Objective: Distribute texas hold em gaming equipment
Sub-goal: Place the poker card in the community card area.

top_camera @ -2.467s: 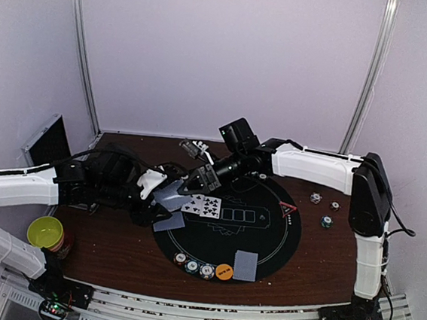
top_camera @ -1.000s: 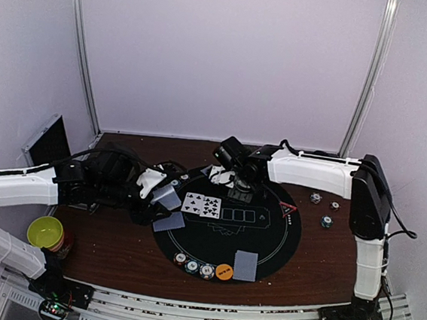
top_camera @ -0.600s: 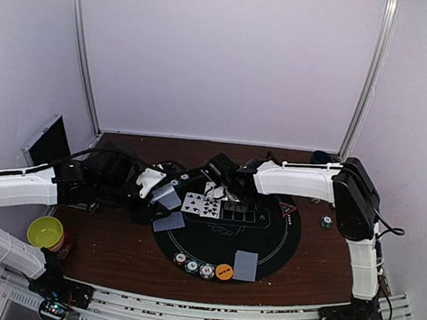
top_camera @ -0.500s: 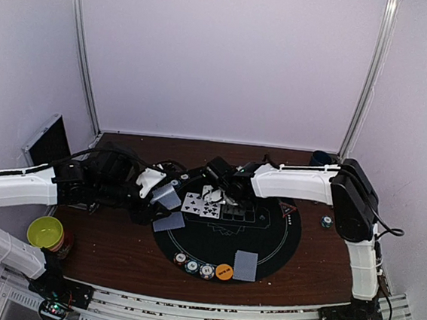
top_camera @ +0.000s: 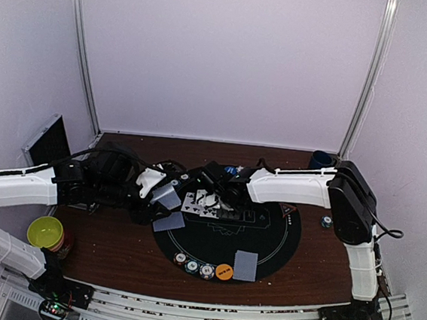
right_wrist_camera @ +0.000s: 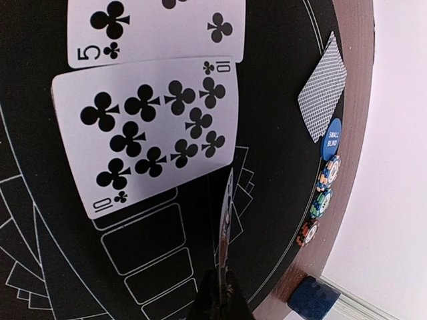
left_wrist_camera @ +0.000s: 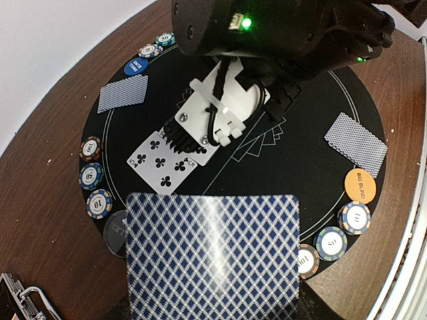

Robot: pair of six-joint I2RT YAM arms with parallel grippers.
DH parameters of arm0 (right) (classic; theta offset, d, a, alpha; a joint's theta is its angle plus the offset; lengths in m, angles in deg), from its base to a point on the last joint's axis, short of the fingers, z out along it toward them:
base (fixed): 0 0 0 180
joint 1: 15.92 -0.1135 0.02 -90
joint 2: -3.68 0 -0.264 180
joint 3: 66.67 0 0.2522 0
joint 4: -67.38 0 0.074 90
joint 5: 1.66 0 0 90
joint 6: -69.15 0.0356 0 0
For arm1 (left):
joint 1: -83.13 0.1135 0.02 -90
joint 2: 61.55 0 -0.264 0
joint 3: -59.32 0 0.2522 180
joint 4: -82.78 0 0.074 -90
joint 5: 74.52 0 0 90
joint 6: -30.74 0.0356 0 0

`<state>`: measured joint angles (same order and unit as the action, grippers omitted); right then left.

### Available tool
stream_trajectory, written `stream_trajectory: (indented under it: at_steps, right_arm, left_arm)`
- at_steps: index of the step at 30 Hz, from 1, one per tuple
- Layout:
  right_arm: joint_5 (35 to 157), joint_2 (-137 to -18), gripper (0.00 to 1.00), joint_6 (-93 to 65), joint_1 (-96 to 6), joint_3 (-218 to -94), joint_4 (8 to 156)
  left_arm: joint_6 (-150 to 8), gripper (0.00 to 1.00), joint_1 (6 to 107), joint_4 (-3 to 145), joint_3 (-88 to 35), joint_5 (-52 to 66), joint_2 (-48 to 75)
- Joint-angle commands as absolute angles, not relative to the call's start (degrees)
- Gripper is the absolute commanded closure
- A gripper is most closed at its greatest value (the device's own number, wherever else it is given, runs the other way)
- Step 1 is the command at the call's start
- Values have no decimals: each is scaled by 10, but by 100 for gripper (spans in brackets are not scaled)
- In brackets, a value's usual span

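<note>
My left gripper (top_camera: 157, 193) is shut on a deck of blue-backed playing cards (left_wrist_camera: 213, 257), which hides its fingers in the left wrist view. My right gripper (right_wrist_camera: 223, 283) is shut on a single card (right_wrist_camera: 227, 213), seen edge-on and low over the black mat (top_camera: 274, 241). That card hangs just beside the face-up ten of clubs (right_wrist_camera: 153, 137) and five of clubs (right_wrist_camera: 157, 30). Face-down cards (top_camera: 169, 221) (top_camera: 245, 265) lie on the mat. Striped chips (top_camera: 192, 266) and an orange button (top_camera: 223, 271) sit at its near rim. A blue button (right_wrist_camera: 332, 140) and more chips (right_wrist_camera: 322, 202) sit at the far rim.
A yellow-green bowl (top_camera: 45, 231) stands near the left front edge. In the back right corner is a dark blue cup (top_camera: 321, 160). A loose chip (top_camera: 326, 221) lies right of the mat, and a black case (top_camera: 49, 140) leans at the back left.
My right arm has swung left and down across the mat with its card, ending just beside the face-up clubs. The left arm and its deck have stayed put.
</note>
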<state>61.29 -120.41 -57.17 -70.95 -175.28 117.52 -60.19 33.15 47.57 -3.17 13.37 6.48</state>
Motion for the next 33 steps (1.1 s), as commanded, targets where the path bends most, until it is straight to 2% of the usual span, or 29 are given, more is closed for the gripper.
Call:
stream_trajectory:
  at_steps: [1, 8, 14, 33]
  right_arm:
    - [617, -1214, 100, -576, -718, -1744, 1173]
    - [620, -1215, 99, -577, -721, -1740, 1181]
    - [622, -1212, 90, -576, -727, -1734, 1190]
    - [649, -1191, 75, -576, -745, -1725, 1219]
  left_arm:
    - [-600, 41, 330, 499, -36, 138, 50]
    - [-600, 41, 329, 498, -36, 137, 49]
    - [-600, 41, 329, 498, -36, 138, 51]
    - [-600, 41, 329, 498, -35, 139, 51]
